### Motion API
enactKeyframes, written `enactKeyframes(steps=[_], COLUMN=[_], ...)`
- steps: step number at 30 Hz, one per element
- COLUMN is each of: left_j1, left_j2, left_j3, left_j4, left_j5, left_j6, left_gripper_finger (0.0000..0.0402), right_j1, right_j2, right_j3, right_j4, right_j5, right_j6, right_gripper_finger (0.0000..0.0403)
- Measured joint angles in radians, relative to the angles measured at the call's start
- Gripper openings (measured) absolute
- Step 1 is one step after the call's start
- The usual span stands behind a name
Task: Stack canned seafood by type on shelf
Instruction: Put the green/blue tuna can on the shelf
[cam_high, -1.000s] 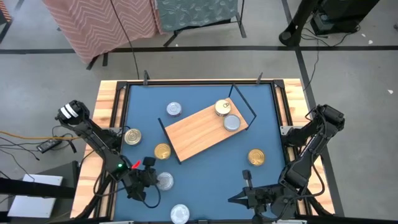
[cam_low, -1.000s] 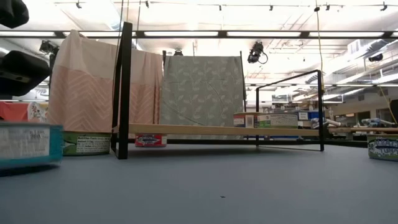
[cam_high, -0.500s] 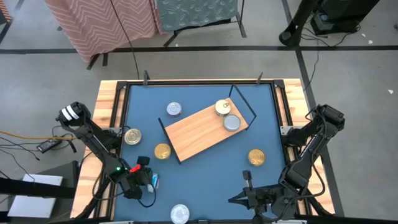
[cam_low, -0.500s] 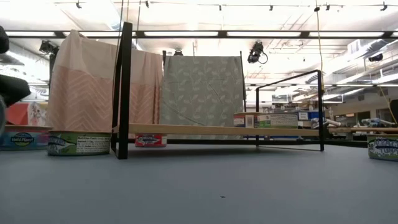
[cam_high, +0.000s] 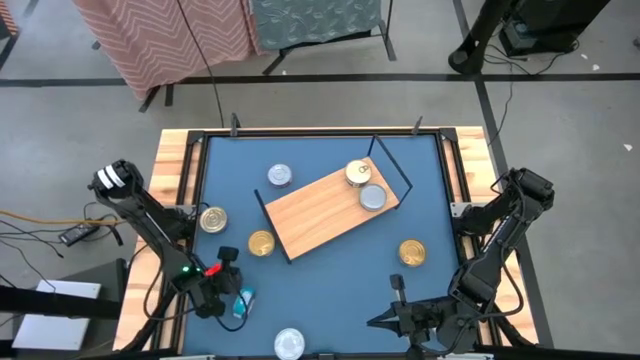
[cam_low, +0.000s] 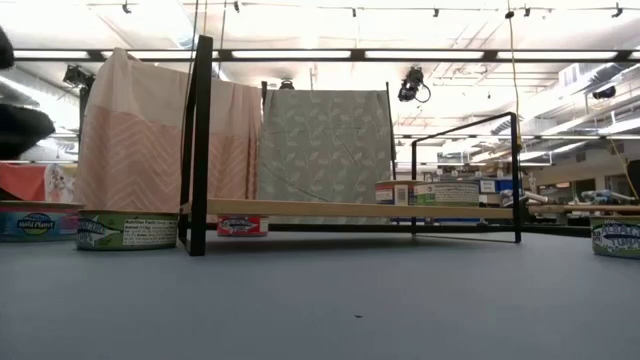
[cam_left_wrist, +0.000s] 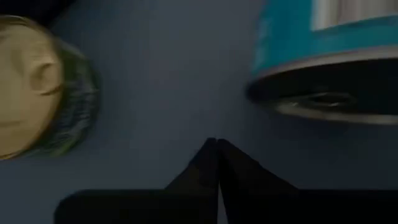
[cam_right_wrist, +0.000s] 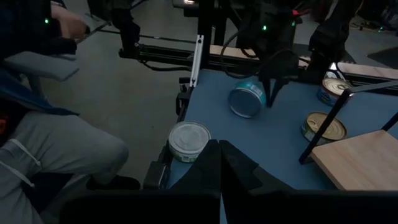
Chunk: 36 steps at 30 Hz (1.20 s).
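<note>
From the top-down camera, the shelf (cam_high: 330, 212) is a light-wood plank with thin black wire end frames, sitting at an angle in the middle of the blue table (cam_high: 320, 300). Two tins sit on its far right end: a gold-lidded one (cam_high: 358, 174) and a silver-lidded one (cam_high: 372, 197), just beside each other. The rest are loose on the blue mat: a silver tin (cam_high: 279, 177) behind the shelf, gold tins at (cam_high: 212, 219), (cam_high: 261, 243) and (cam_high: 412, 253), and a silver one (cam_high: 289, 343) at the near edge. The left gripper (cam_high: 226, 296) is low at the near-left corner, with a blue-sided tin (cam_high: 243, 299) tipped on its edge right next to it. The right gripper (cam_high: 385, 321) is parked at the near-right edge.

The table-level camera has the plank seen edge-on, raised on its wire frames, with flat round tins with printed labels at far left (cam_low: 125, 230), and another at far right (cam_low: 615, 239).

In the left wrist camera, the fingers (cam_left_wrist: 216, 163) are pressed together with nothing between them. The teal-labelled tin (cam_left_wrist: 323, 56) with a shiny rim is just beyond, and there's a blurry gold lid (cam_left_wrist: 37, 102) off to the side.

The right wrist camera shows its fingers (cam_right_wrist: 219, 163) pressed together too, and empty. A silver ribbed-lid tin (cam_right_wrist: 189, 140) sits at the table edge, the blue tin lies on its side past it, and a person's grey trouser leg (cam_right_wrist: 56, 149) shows beside the table.
</note>
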<state>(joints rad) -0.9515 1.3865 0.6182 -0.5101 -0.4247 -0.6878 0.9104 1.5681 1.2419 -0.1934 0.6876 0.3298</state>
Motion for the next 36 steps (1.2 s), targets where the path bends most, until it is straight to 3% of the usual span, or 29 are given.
enactKeyframes(steps=[8, 14, 20, 26, 31, 36], left_j1=[0.000, 0.000, 0.000, 0.001, 0.035, 0.049], left_j2=[-0.109, -0.188, -0.203, -0.202, -0.202, -0.202], left_j3=[0.075, 0.215, 0.313, 0.314, 0.315, 0.315], left_j4=[-0.111, -0.225, -0.064, 0.193, 0.331, 0.350], left_j5=[-0.008, 0.012, 0.101, 0.157, 0.125, 0.089], left_j6=[0.004, 0.007, 0.091, 0.371, 0.632, 0.625], left_gripper_finger=[0.0064, 0.0114, 0.0139, 0.0140, 0.0140, 0.0140], right_j1=[0.000, -0.002, -0.006, -0.030, -0.049, -0.057], right_j2=[0.000, 0.000, 0.000, 0.000, 0.000, 0.000], right_j3=[0.000, 0.000, 0.000, 0.000, 0.000, 0.000], right_j4=[0.000, -0.001, -0.001, -0.002, -0.002, -0.002], right_j5=[0.000, 0.000, 0.001, 0.001, 0.000, -0.002], right_j6=[0.000, 0.000, 0.003, 0.007, 0.011, 0.011], right_gripper_finger=[0.0005, 0.0005, 0.0005, 0.0005, 0.0006, 0.0009])
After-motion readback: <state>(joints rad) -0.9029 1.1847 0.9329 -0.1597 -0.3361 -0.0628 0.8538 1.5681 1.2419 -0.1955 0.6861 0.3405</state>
